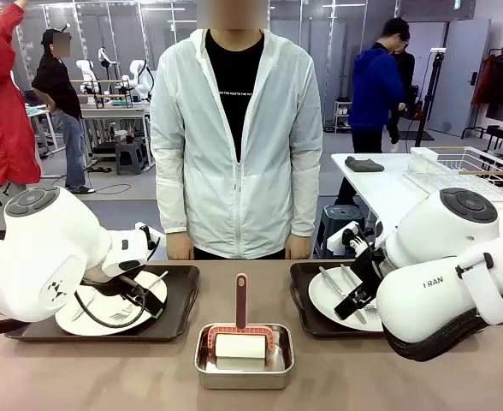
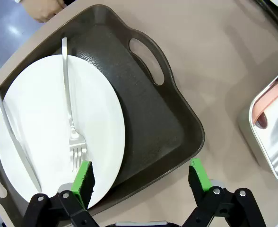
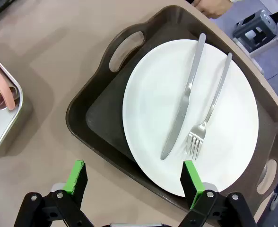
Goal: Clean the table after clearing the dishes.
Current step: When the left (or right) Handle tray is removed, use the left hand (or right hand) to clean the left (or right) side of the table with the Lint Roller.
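Gaping wide, left hand (image 2: 140, 166) and right hand (image 3: 133, 165) hover over 2 trays (image 2: 158, 118) at the tabletop's (image 1: 346, 385) far edge: best pinch rims squarely, lift level.

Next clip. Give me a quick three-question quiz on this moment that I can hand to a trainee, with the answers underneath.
1. True or false: the left gripper and the right gripper are both open.
2. What lies in the steel pan at the middle of the table's near edge? A) a roller with a pink handle B) a sponge C) a cup
3. Fill in: in the right wrist view, the knife and fork lie side by side on a white ____.

Key
1. True
2. A
3. plate
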